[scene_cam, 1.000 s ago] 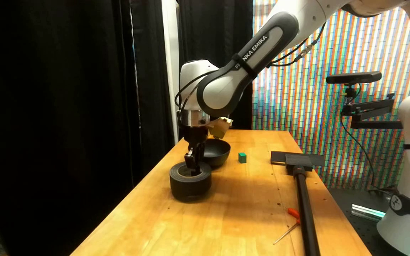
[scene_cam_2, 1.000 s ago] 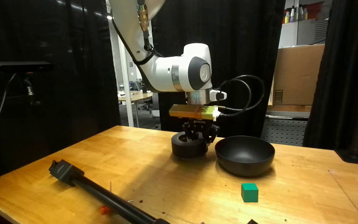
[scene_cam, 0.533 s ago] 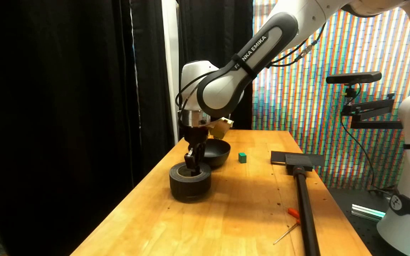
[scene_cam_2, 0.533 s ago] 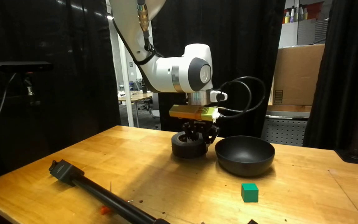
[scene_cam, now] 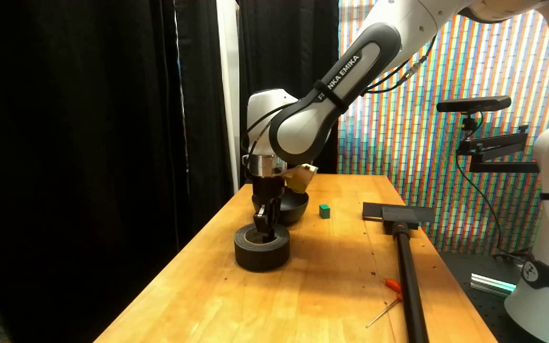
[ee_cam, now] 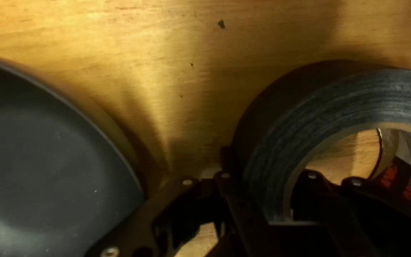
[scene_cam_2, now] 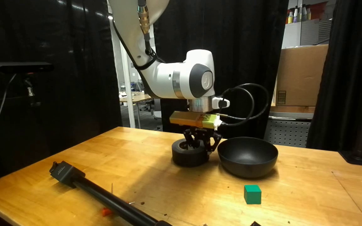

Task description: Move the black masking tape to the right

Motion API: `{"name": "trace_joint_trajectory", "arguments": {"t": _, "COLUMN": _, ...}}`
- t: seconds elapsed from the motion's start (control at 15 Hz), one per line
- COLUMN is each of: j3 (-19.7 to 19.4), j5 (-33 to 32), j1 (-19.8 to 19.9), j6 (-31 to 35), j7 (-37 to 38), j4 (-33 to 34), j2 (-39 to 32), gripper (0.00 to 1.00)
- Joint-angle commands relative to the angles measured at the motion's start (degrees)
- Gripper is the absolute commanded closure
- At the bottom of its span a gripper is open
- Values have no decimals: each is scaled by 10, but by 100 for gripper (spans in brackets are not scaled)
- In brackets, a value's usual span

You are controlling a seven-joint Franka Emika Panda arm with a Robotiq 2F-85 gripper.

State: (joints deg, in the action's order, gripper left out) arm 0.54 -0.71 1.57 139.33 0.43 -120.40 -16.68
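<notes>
1. The black masking tape (scene_cam_2: 187, 159) is held by the gripper (ee_cam: 260, 178), clamped across one stretch of its wall: the outer finger (ee_cam: 239, 207) is set outside, the inner finger (ee_cam: 312, 196) within the hole.
2. In an exterior view, most of the roll is seen left of the gripper, while the black bowl (scene_cam_2: 247, 163) is found just right of the outer finger; contact between them cannot be confirmed.
3. If "right" is meant as in that view, the way is judged to be blocked by the bowl, so a lift or a detour is called for.
4. No long axis is offered by the ring shape; it is held roughly level, hole upward. Whether the wooden table (scene_cam_2: 130, 147) is touched by its underside cannot be told.
5. Layered, streaky grey-black tape is wound on a brownish inner core (ee_cam: 390, 142) bearing red lettering; the bowl is smooth and thin-rimmed.
</notes>
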Motion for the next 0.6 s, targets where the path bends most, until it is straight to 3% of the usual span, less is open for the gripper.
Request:
{"name": "trace_joint_trajectory", "arguments": {"t": 0.0, "j3": -5, "j5": 1, "j1": -2, "j6": 15, "j7": -6, "j4": -18, "j2": 21, "gripper": 92}}
{"name": "trace_joint_trajectory", "arguments": {"t": 0.2, "j3": -7, "j5": -3, "j1": -2, "j6": 13, "j7": -5, "j4": -19, "j2": 22, "gripper": 92}}
{"name": "trace_joint_trajectory", "arguments": {"t": 0.27, "j3": -8, "j5": -5, "j1": -3, "j6": 14, "j7": -3, "j4": -20, "j2": 23, "gripper": 43}}
{"name": "trace_joint_trajectory", "arguments": {"t": 0.33, "j3": -8, "j5": -6, "j1": -3, "j6": 14, "j7": -1, "j4": -20, "j2": 23, "gripper": 43}}
{"name": "trace_joint_trajectory", "arguments": {"t": 0.4, "j3": -5, "j5": 1, "j1": -4, "j6": 1, "j7": -1, "j4": -3, "j2": 1, "gripper": 63}}
{"name": "trace_joint_trajectory", "arguments": {"t": 0.53, "j3": -6, "j5": 1, "j1": -4, "j6": 1, "j7": -1, "j4": -3, "j2": 4, "gripper": 47}}
